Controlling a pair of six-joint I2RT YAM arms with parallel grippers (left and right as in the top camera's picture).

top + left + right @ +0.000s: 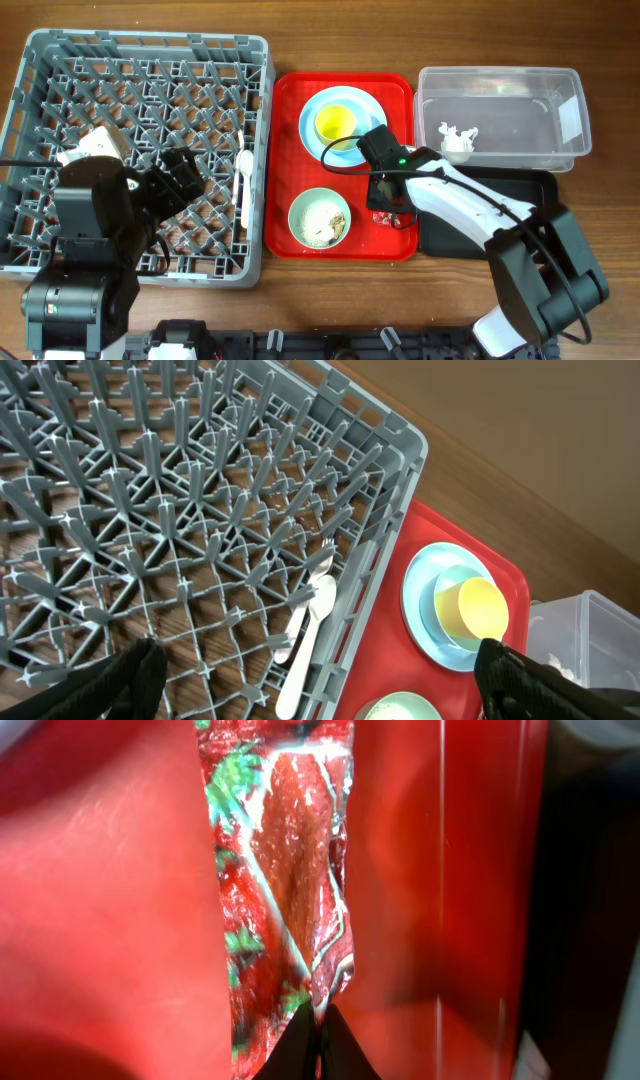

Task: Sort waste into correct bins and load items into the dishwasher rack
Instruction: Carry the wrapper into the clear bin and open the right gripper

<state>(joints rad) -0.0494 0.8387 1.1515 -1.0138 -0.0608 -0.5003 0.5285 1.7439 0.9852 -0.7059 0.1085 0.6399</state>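
Your right tool (pixel 320 1042) is pressed together on the lower end of the red wrapper (pixel 290 870), its two tips meeting with the foil between them. From above, that tool (pixel 383 200) sits over the right side of the red tray (pixel 290 90), with the wrapper (pixel 386 216) just below it near the tray's right rim. You cannot tell from these views whether the wrapper is touching the tray or just off it.

Your left tool (pixel 180 175) hangs over the grey rack (pixel 150 45) with its fingers (pixel 130 680) spread wide and nothing between them. The white fork (pixel 318 560) and spoon (pixel 305 660) lie side by side in the rack along its right wall.

On the red tray, the blue plate (pixel 312 105) carries a light blue bowl (pixel 447 588) with the yellow cup (pixel 335 122) in it. The green bowl (pixel 320 218) stands nearer the front of the tray with rice scraps (pixel 325 225) inside.

The clear tub (pixel 500 80) stands on the desk (pixel 330 40) to the right of the red tray, with the white tissue (pixel 457 140) in it. The black tray (pixel 520 190) lies in front of the tub, partly under your right arm.
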